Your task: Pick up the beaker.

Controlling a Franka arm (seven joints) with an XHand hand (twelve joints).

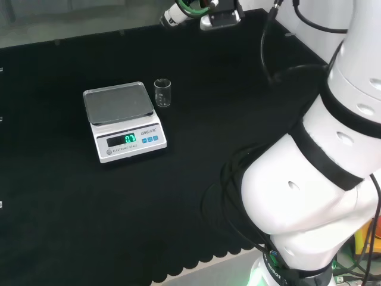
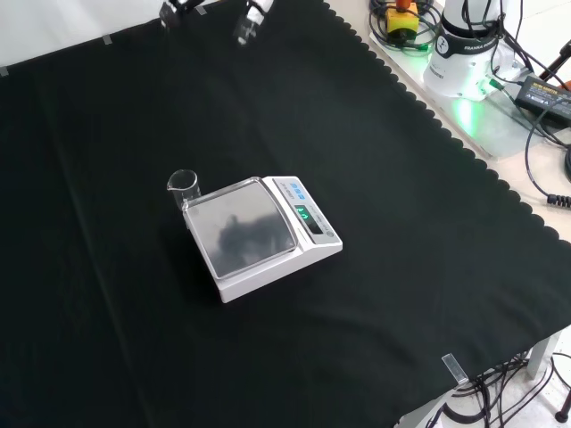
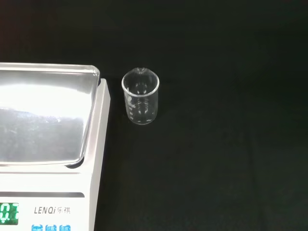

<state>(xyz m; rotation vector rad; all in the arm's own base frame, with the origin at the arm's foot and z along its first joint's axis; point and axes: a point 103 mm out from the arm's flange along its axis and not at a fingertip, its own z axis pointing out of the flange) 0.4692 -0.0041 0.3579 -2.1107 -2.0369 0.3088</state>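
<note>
**Beaker untouched; approach under way**

The beaker [image 1: 162, 93] stands upright on the black cloth [image 1: 196, 155], just beside the scale [image 1: 122, 121] at upper centre-left of the head view, apparently empty. The hand [image 1: 178, 13] sits at the top edge of that frame, well apart from it. In my judgement the reach is the step in hand: descend, bracket the glass, avoid the scale. The hand is cut off by the frame; whether its fingers are spread or curled cannot be told.
</note>
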